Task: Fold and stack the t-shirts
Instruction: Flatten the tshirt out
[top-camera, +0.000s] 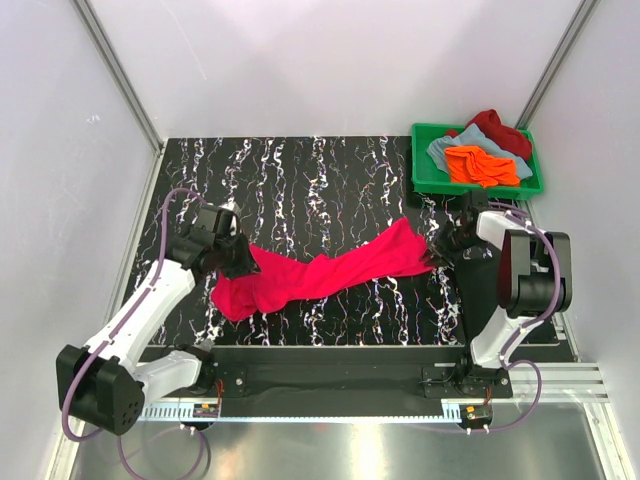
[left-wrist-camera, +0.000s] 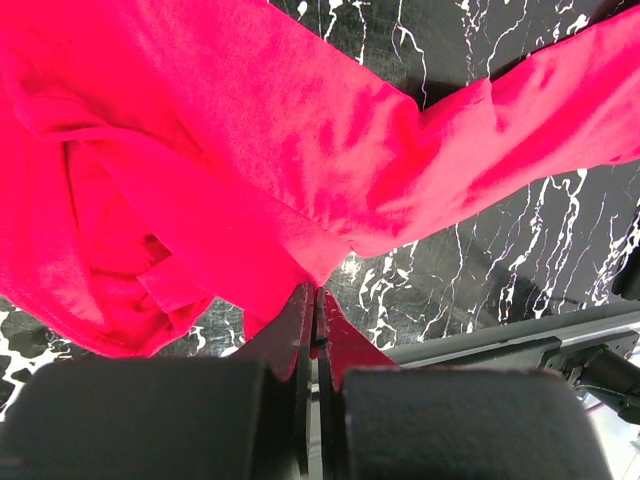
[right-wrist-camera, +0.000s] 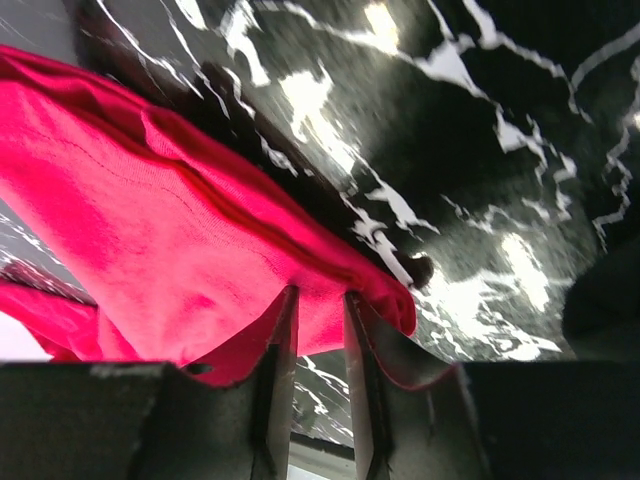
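Black marbled table (top-camera: 300, 170): pinkish-red t-shirt (top-camera: 320, 275) mid-surface, green crate (top-camera: 470, 188) back-right.

The pinkish-red t-shirt (top-camera: 320, 275) stretches, rumpled, left to right across the middle; orange t-shirt (top-camera: 478, 165), grey-blue t-shirt (top-camera: 437, 152) and dark red t-shirt (top-camera: 497, 127) lie heaped far right.

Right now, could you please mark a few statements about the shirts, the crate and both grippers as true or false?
1. The pink-red t-shirt is strung between the left gripper and the right gripper. True.
2. The left gripper is open. False: it is shut on the shirt.
3. The green crate stands at the far right of the table. True.
4. The crate is empty. False: an orange shirt, a grey-blue shirt and a dark red shirt lie in it.
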